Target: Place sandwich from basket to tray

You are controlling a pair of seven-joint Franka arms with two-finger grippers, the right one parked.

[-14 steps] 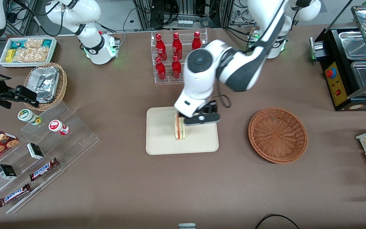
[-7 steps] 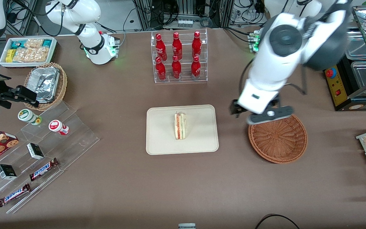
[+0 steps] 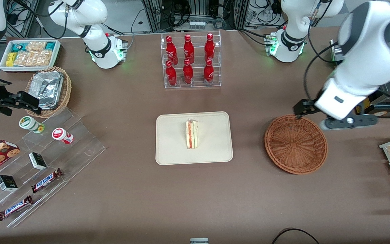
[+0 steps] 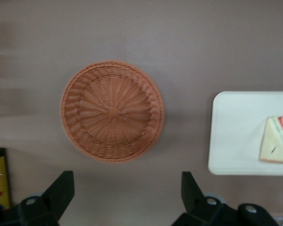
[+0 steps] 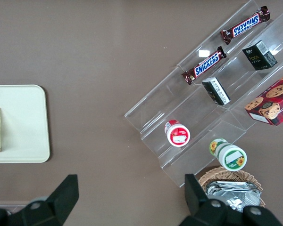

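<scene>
Since the left arm has swung away from the tray toward its own end of the bench within the last second, the arm reads as retreating, with the placement step still undone.

1. Bench [image 3: 120,189]: brown surface carrying all task items.
2. Tray [image 3: 171,149]: lies near the middle of the bench, unmoved across the interval.
3. Basket [image 3: 296,144]: sits toward the working arm's end of the bench, well apart from the tray, and holds nothing.
4. Gripper [image 3: 330,117]: one second ago it was over the tray at the sandwich; half a second ago it was above the basket's rim; now it hangs raised past the basket edge that faces the working arm's end. The wrist view shows its fingers [image 4: 61,190] spread wide with nothing between them.
5. Sandwich [image 3: 192,134]: stands on the tray near its centre, filling edge showing, free of any contact with the gripper.

Judgement: the transfer is not done; the sandwich is still on the tray.
</scene>
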